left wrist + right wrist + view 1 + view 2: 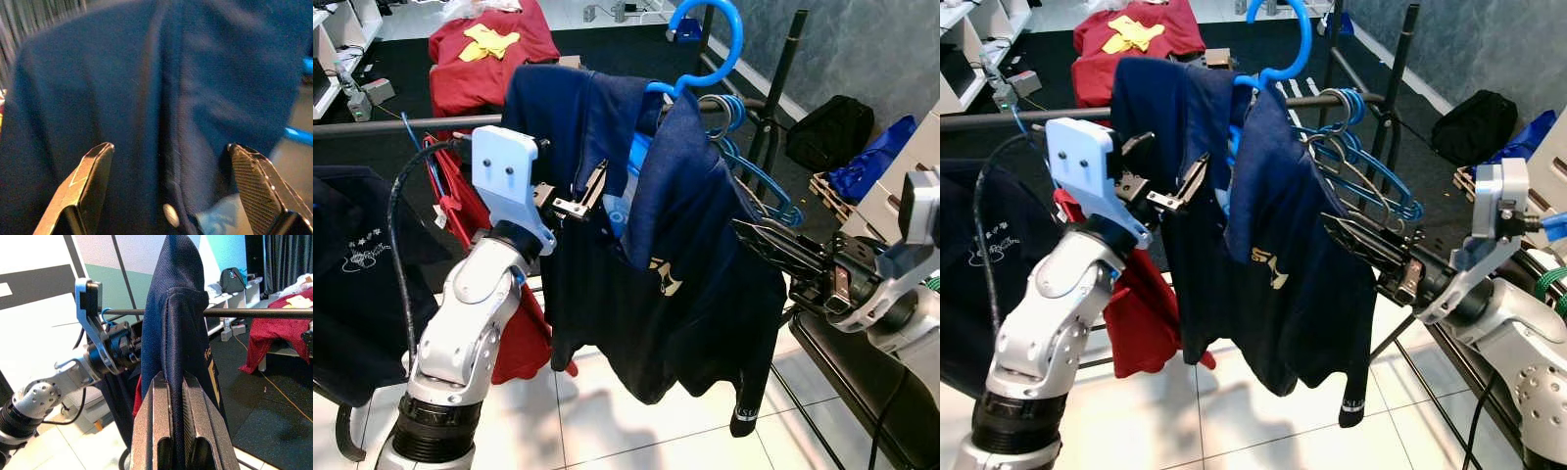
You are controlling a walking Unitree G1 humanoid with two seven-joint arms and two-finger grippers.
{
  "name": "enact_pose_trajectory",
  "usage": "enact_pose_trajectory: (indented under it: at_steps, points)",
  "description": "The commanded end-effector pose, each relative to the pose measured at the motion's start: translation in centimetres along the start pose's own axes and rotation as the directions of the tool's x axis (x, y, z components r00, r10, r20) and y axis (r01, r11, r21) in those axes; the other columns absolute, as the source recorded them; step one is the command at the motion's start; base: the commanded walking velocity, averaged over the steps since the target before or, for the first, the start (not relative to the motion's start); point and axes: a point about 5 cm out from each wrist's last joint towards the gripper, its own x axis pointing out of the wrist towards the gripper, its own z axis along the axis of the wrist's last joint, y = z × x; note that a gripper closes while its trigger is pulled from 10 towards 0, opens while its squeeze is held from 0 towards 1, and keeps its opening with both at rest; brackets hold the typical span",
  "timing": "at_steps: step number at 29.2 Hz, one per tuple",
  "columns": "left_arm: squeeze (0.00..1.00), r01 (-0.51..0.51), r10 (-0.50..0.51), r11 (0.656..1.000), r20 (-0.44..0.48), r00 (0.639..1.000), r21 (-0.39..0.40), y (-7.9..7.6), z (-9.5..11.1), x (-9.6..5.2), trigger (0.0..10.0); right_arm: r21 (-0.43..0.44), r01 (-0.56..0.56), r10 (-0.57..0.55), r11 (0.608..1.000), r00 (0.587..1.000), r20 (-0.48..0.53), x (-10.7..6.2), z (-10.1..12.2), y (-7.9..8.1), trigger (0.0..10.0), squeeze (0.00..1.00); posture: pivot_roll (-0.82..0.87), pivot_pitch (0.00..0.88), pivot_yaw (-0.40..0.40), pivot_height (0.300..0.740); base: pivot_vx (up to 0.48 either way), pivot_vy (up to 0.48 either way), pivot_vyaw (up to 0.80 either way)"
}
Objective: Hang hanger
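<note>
The navy polo shirt (636,245) on its blue hanger (710,44) is held beside the clothes rail (1018,119), hook seemingly not yet seated. The right claw (773,250), arm extended level, clamps the shirt's shoulder to steady it. The left claw (576,201), arm raised, stands open at the collar, gripping nothing.

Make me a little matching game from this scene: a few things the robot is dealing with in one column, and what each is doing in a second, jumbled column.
Things:
1. navy shirt
2. blue hanger
3. left gripper
4. right gripper

States:
A. shut on the shirt's edge
B. hook raised above the rail, not yet over it
C. open, fingers either side of the cloth
D. draped on the hanger, held up between the two arms

Pairs: 1-D, 2-B, 3-C, 4-A
</note>
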Motion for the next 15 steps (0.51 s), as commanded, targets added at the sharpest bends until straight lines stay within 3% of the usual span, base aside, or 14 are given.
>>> enact_pose_trajectory:
  at_steps: [1,2,4,5,6,7,12,15]
  points:
    - [1.0,0.015,-0.015,1.0,-0.016,1.0,0.001,-0.8,-0.6,-0.1,10.0,-0.034,-0.049,0.05,0.998,0.999,0.021,0.3,0.8,0.9,10.0,0.0,-0.03,0.161,0.015,0.74,0.0,0.0,0.0]
    - [0.9,0.016,-0.015,1.0,-0.019,1.0,0.013,-1.1,-0.8,0.0,10.0,-0.034,-0.05,0.051,0.998,0.998,0.022,0.3,0.9,0.9,10.0,0.0,-0.03,0.161,0.016,0.74,0.0,0.0,0.0]
    - [0.84,0.014,-0.013,0.999,-0.02,1.0,0.03,-1.3,-0.9,0.1,10.0,-0.033,-0.051,0.052,0.998,0.998,0.023,0.4,0.9,1.0,10.0,0.0,-0.03,0.161,0.016,0.74,0.0,0.0,0.0]
    - [0.75,-0.01,0.011,0.998,-0.016,1.0,0.062,-1.2,-0.9,0.3,1.5,-0.034,-0.051,0.052,0.998,0.998,0.023,0.4,0.9,1.0,10.0,0.0,-0.03,0.161,0.016,0.74,0.0,0.0,0.0]
    - [0.75,-0.01,0.011,0.998,-0.016,1.0,0.062,-1.2,-0.9,0.3,1.5,-0.034,-0.051,0.052,0.998,0.998,0.023,0.4,0.9,1.0,10.0,0.0,-0.03,0.161,0.016,0.74,0.0,0.0,0.0]
    - [0.69,-0.047,0.049,0.995,-0.012,0.999,0.087,-0.8,-0.9,0.5,0.0,-0.035,-0.051,0.052,0.998,0.998,0.023,0.4,0.9,1.0,10.0,0.0,-0.04,0.158,0.018,0.74,0.0,0.0,0.0]
    - [0.65,-0.107,0.108,0.987,0.004,0.994,0.121,0.3,-0.6,0.9,0.0,-0.038,-0.048,0.049,0.998,0.999,0.024,0.4,1.0,1.0,10.0,0.0,-0.04,0.156,0.018,0.74,0.0,0.0,0.0]
    - [0.61,-0.173,0.171,0.972,0.024,0.985,0.159,2.0,0.1,1.0,0.0,-0.042,-0.038,0.039,0.998,0.999,0.019,0.2,1.0,0.8,10.0,0.0,-0.04,0.152,0.018,0.74,0.0,0.0,0.0]
